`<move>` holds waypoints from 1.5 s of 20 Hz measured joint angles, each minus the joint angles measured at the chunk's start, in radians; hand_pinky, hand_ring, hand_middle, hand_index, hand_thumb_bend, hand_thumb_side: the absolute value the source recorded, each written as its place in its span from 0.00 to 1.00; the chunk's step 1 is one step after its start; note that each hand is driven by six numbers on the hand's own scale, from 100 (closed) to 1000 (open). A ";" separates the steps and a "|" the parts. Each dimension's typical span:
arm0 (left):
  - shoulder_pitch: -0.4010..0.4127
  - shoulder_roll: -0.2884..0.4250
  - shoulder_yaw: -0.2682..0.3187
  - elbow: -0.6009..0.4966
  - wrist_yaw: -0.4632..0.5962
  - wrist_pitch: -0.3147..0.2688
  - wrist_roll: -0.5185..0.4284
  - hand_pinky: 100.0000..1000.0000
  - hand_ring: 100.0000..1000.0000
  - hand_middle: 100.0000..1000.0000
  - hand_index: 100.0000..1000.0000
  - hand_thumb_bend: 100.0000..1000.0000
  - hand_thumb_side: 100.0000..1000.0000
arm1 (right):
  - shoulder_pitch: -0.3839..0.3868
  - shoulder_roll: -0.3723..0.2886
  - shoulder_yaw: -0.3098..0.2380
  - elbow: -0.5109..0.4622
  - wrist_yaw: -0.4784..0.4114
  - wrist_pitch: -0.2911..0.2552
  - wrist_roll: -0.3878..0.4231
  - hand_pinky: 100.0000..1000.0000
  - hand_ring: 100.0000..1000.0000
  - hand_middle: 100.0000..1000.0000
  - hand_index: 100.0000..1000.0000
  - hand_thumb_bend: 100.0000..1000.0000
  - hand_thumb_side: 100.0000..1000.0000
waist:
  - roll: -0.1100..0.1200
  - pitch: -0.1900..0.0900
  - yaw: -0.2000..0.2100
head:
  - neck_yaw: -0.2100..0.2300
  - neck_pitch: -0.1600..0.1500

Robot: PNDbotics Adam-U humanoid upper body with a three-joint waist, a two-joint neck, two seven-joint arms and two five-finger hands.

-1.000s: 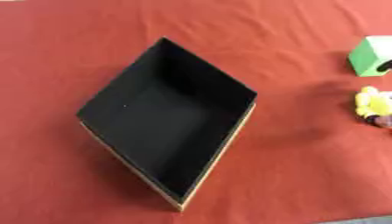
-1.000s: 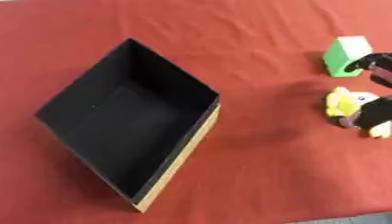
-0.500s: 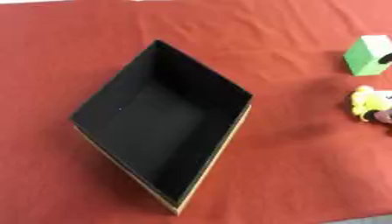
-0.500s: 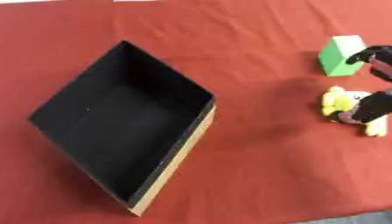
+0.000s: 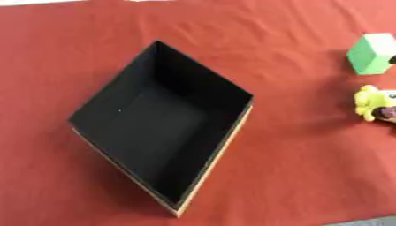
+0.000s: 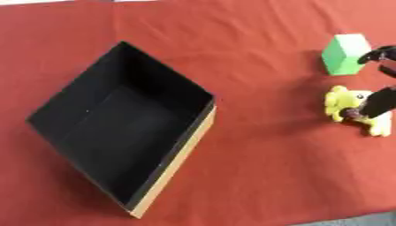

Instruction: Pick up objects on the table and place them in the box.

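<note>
At the right edge of the right eye view, the robot's right hand [image 6: 377, 102] reaches in over the small yellow soft toy [image 6: 344, 106]. Only dark fingers show: one lies across the toy's right side, touching it, and another curls above it near the green block. The fingers stand spread wide, though the rest of the hand is cut off by the frame, and they have not closed on the toy. The left hand appears in neither view.

The yellow soft toy lies on the red cloth-covered desk [image 6: 263, 176], near the right edge of the view. Just beyond it, apart from it, stands the green cube-shaped block [image 6: 345, 54] with a paler top face; one dark fingertip sits just beside its right side.

The open black-lined cardboard box [image 5: 162, 128] sits left of centre, turned so its corners point toward the far and near sides like a diamond. Its tan outer wall shows along the near right side. Nothing can be seen lying inside it.

Between the box's right wall and the toy runs a wide strip of bare red cloth. The cloth also lies bare on the far side of the box and toward the near right corner, where a grey sliver marks the desk's edge.
</note>
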 measured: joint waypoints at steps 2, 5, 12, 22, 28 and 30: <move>0.000 0.000 0.000 0.000 0.000 0.000 0.000 0.47 0.82 0.66 0.78 0.00 0.42 | -0.002 -0.001 0.000 0.017 -0.001 0.000 0.001 0.96 1.00 0.93 0.94 0.59 0.19 | 0.003 0.000 0.000 | -0.001 0.000; 0.000 0.000 0.000 0.000 0.000 0.001 0.001 0.47 0.82 0.66 0.78 0.00 0.41 | -0.006 -0.009 0.002 0.039 -0.010 0.010 0.012 0.96 1.00 0.93 0.94 0.59 0.19 | 0.005 0.000 -0.003 | -0.001 0.000; 0.001 0.000 0.000 0.000 0.000 0.001 0.001 0.47 0.82 0.66 0.78 0.00 0.41 | -0.018 -0.023 0.019 0.057 -0.050 0.003 0.020 0.95 1.00 0.91 0.93 0.58 0.18 | 0.008 0.000 -0.007 | 0.001 0.000; 0.001 0.000 0.000 0.000 0.000 0.001 0.000 0.47 0.82 0.66 0.78 0.00 0.41 | -0.050 -0.026 0.051 0.088 -0.053 -0.006 0.028 0.83 0.87 0.76 0.81 0.50 0.14 | 0.013 -0.001 0.003 | -0.048 -0.009; 0.000 0.000 0.000 0.000 0.000 -0.001 -0.002 0.47 0.82 0.66 0.78 0.00 0.41 | -0.056 -0.026 0.061 0.090 -0.036 -0.006 0.029 0.43 0.52 0.48 0.53 0.29 0.00 | 0.013 -0.001 0.004 | -0.055 -0.013; 0.000 0.000 0.000 0.000 0.000 -0.001 -0.003 0.47 0.82 0.66 0.78 0.00 0.41 | -0.056 -0.026 0.062 0.090 -0.028 0.000 0.023 0.34 0.46 0.44 0.48 0.30 0.00 | 0.012 -0.001 0.005 | -0.055 -0.013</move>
